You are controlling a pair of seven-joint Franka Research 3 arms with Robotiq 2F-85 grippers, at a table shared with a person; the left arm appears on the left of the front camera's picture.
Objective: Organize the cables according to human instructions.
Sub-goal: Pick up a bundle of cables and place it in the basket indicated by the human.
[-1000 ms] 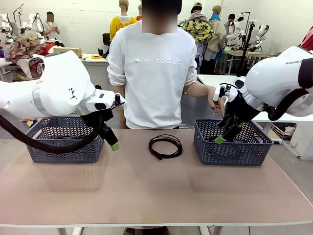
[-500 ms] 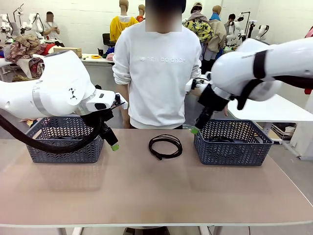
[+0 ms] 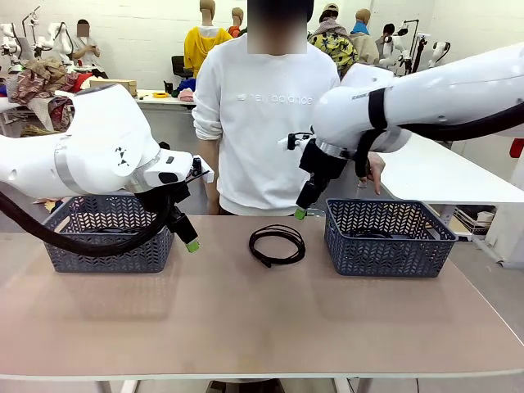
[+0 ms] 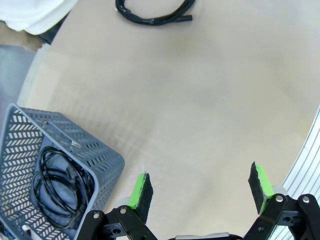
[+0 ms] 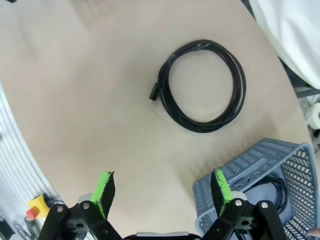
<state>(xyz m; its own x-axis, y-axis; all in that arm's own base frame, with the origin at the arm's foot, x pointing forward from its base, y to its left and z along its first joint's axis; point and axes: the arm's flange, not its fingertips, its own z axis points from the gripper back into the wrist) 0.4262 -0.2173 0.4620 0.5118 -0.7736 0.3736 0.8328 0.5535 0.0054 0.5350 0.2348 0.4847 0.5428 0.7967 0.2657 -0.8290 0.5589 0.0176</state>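
Behind the tan work table (image 3: 246, 319) the room ran back to a white wall (image 3: 139, 20) — bright, evenly lit. Left of the table and farther back stood a white bench (image 3: 160, 102) carrying a cardboard box (image 3: 115, 84) and a yellow tape roll (image 3: 160, 95), with heaped patterned cloth (image 3: 41, 82) beside it. Right of the table, another white table (image 3: 434, 172) stretched away — a low shelf (image 3: 475, 219) sat beneath its near end. Beyond the table's edge, grey floor (image 4: 15, 65) showed in the left wrist view.
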